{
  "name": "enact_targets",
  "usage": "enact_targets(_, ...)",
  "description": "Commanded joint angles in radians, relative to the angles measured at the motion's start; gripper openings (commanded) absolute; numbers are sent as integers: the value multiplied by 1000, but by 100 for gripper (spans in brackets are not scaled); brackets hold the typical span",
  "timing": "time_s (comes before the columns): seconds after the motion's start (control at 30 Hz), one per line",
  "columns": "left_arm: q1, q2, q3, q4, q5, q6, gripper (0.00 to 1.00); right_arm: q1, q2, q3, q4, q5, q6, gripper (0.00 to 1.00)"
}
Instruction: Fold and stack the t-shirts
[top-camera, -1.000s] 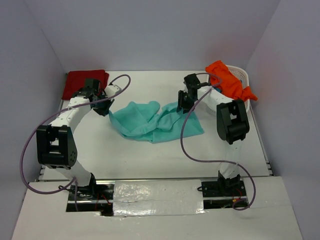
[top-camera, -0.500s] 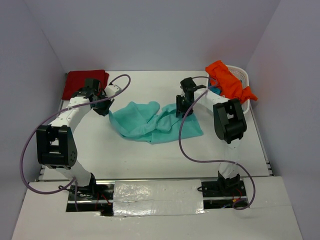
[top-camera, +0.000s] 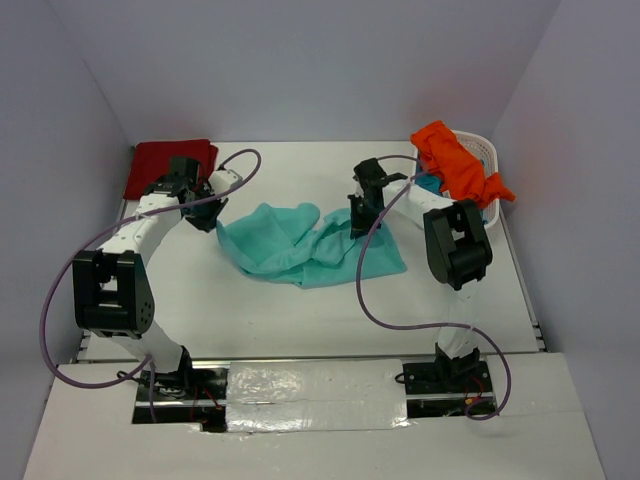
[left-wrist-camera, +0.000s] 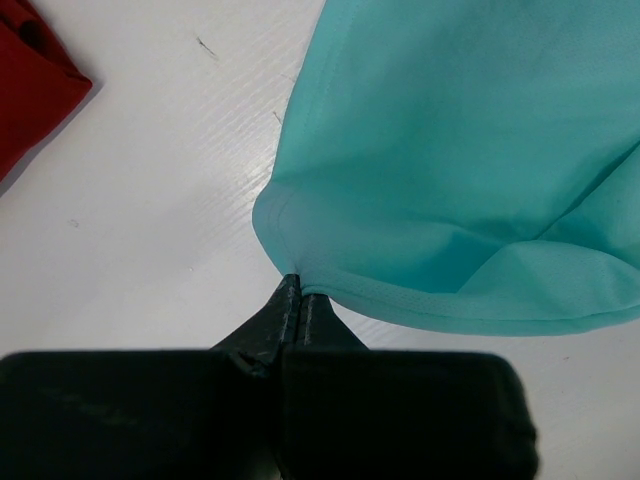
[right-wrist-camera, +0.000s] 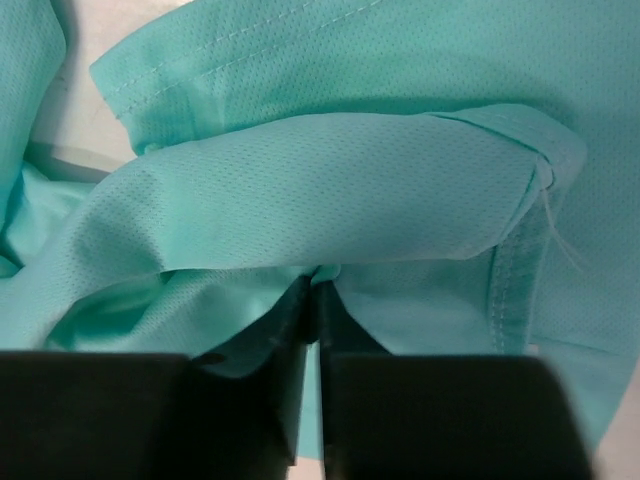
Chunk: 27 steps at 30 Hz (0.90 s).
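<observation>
The mint-aqua t-shirt (top-camera: 300, 243) lies crumpled in the middle of the table. My left gripper (top-camera: 210, 218) is shut on its left hem corner (left-wrist-camera: 290, 275), raised above the table. My right gripper (top-camera: 358, 215) is shut on a fold of the same shirt (right-wrist-camera: 300, 210) at its right side. The dark red t-shirt (top-camera: 165, 165) lies folded at the far left; its edge shows in the left wrist view (left-wrist-camera: 30, 80). The orange t-shirt (top-camera: 455, 160) hangs over the white basket (top-camera: 487, 152) at the far right, with a bit of teal-blue cloth (top-camera: 430, 183) under it.
White walls close in the table on the left, back and right. Purple cables loop from both arms over the table, one beside the right arm (top-camera: 370, 290). A taped strip (top-camera: 310, 385) runs along the near edge.
My right gripper has moved a little left and toward the middle, closing on the mint-aqua shirt's right part. The left arm has not moved.
</observation>
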Motion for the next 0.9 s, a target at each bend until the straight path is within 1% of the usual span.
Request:
enact_targets(0.0, 3, -19, 34, 7, 9, 0, 0, 15, -15, -3, 2, 28, 0, 7)
enact_targets(0.03, 3, -19, 35, 5, 9, 0, 0, 13, -27, -2, -3, 40, -2, 0)
enact_targets(0.1, 3, -19, 37, 10, 0, -2, 0, 13, -40, 3, -11, 43, -6, 0)
enact_targets(0.2, 14, -18, 42, 24, -23, -20, 0, -4, -64, 23, -32, -7, -8, 0)
enact_targets(0.27, 30, -9, 63, 36, -26, -40, 0, -45, -108, 20, -19, -101, 9, 0)
enact_targets(0.33, 75, 17, 107, 69, -40, -72, 0, -82, -106, 82, -11, -142, 9, 0)
enact_targets(0.37, 77, 42, 199, 80, -51, -83, 0, -117, -75, 277, -82, -149, 2, 0)
enact_targets(0.4, 79, 101, 266, 86, -56, -110, 0, -134, -34, 431, -142, -147, -17, 0)
enact_targets(0.43, 80, 131, 337, 93, -56, -130, 0, -151, 73, 595, -202, -147, -20, 0)
enact_targets(0.47, 80, 198, 499, 112, -42, -164, 0, -186, 130, 967, -315, -153, -15, 0)
enact_targets(0.5, 83, 232, 594, 113, -39, -180, 0, -212, 182, 1155, -360, -158, 26, 0)
enact_targets(0.53, 94, 264, 784, 99, -34, -199, 0, -240, 222, 1280, -371, -167, 59, 0)
enact_targets(0.57, 102, 324, 872, 90, -33, -236, 0, -302, 194, 1310, -344, -213, 95, 0)
enact_targets(0.6, 112, 347, 955, 80, -25, -252, 0, -330, 136, 1216, -286, -228, 121, 0)
enact_targets(0.63, 134, 363, 1018, 82, -14, -270, 0, -347, -42, 1087, -208, -234, 136, 0)
enact_targets(0.67, 143, 364, 1076, 117, 4, -288, 0, -359, -138, 804, -19, -207, 136, 0)
enact_targets(0.7, 149, 354, 1069, 151, 7, -286, 0, -359, -211, 705, 56, -190, 132, 0)
enact_targets(0.73, 151, 338, 1030, 183, 1, -276, 0, -360, -289, 646, 84, -179, 120, 0)
enact_targets(0.77, 152, 303, 1002, 239, 4, -261, 0, -388, -303, 655, 65, -172, 109, 0)
enact_targets(0.8, 151, 286, 978, 255, 10, -252, 0, -389, -305, 675, 36, -170, 95, 0)
enact_targets(0.83, 151, 269, 915, 267, 12, -249, 0, -387, -307, 690, -12, -176, 81, 0)
enact_targets(0.87, 151, 225, 878, 277, 24, -240, 0, -386, -314, 678, -24, -187, 65, 0)
